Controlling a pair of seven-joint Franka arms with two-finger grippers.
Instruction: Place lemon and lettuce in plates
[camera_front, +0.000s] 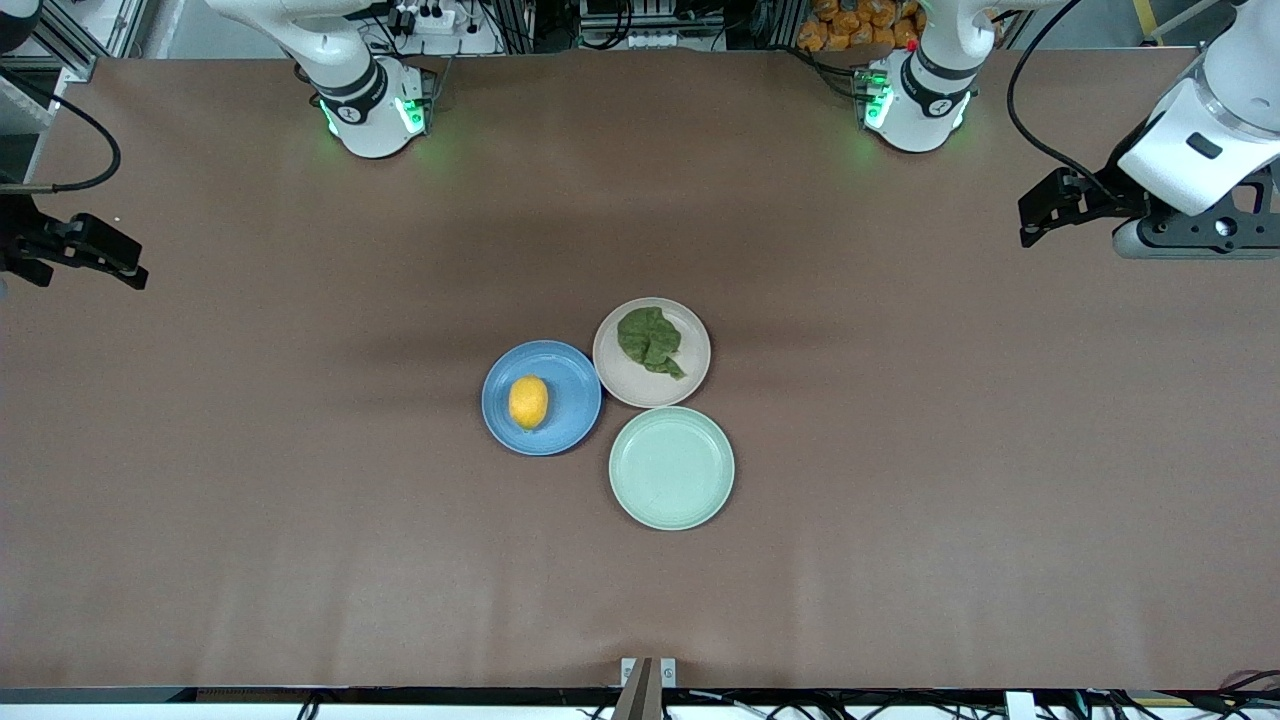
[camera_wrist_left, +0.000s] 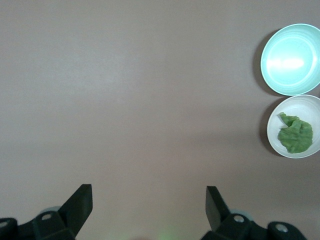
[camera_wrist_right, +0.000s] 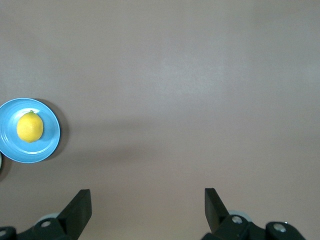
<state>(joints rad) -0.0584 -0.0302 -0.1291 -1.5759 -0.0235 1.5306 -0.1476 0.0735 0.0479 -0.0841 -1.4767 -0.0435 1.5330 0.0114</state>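
The lemon (camera_front: 528, 401) lies on the blue plate (camera_front: 572, 425) at the table's middle; it also shows in the right wrist view (camera_wrist_right: 30, 126) on that plate (camera_wrist_right: 50, 145). The lettuce (camera_front: 650, 341) lies on the beige-pink plate (camera_front: 615, 378), which touches the blue plate; it also shows in the left wrist view (camera_wrist_left: 295, 134) on that plate (camera_wrist_left: 280, 148). My left gripper (camera_front: 1035, 215) is open and empty, raised over the left arm's end of the table. My right gripper (camera_front: 125, 265) is open and empty, raised over the right arm's end.
An empty mint-green plate (camera_front: 671, 467) sits nearer the front camera, touching the beige-pink plate; it also shows in the left wrist view (camera_wrist_left: 291, 60). The brown table (camera_front: 300, 500) spreads bare around the three plates.
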